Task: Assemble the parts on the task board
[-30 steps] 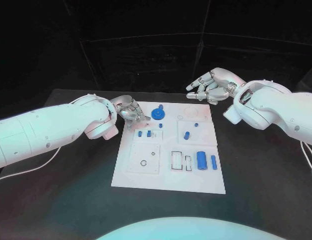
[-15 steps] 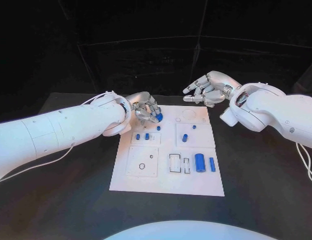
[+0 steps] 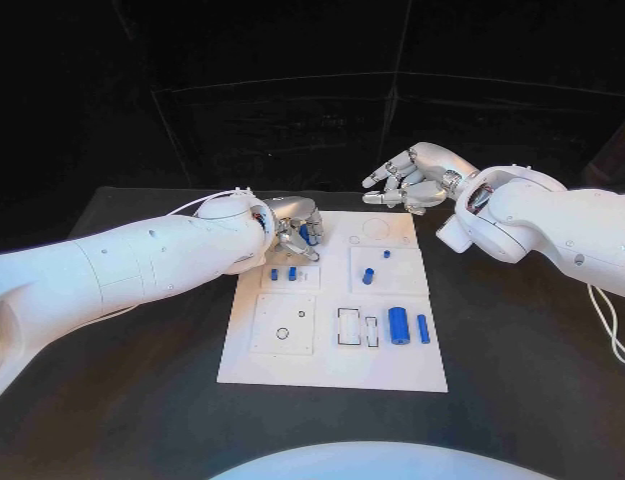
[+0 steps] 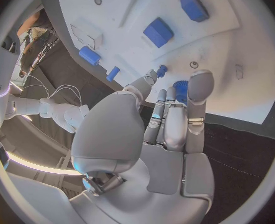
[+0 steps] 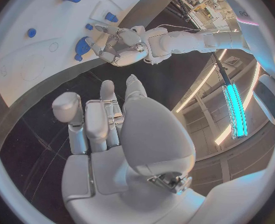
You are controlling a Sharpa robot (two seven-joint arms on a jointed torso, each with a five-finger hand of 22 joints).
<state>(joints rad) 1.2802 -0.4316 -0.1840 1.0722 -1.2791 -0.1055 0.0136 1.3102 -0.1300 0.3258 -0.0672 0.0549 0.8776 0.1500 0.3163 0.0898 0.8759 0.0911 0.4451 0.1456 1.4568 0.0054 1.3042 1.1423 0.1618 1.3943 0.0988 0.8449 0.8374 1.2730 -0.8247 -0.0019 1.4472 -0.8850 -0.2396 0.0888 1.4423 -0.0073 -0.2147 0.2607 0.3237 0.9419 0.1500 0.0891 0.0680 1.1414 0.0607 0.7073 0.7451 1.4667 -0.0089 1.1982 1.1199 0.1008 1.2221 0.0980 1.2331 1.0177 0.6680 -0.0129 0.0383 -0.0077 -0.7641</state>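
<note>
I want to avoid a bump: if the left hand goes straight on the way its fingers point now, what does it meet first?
Most likely the blue gear part right at the left hand fingertips, on the task board; whether they already touch is unclear.

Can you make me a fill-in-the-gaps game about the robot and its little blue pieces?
1. The left hand is over the far end of the white ____.
2. The small pieces lying on the board are the colour ____.
3. The right hand hangs over the ____ table beyond the board, holding nothing.

Missing words: board; blue; black
</note>
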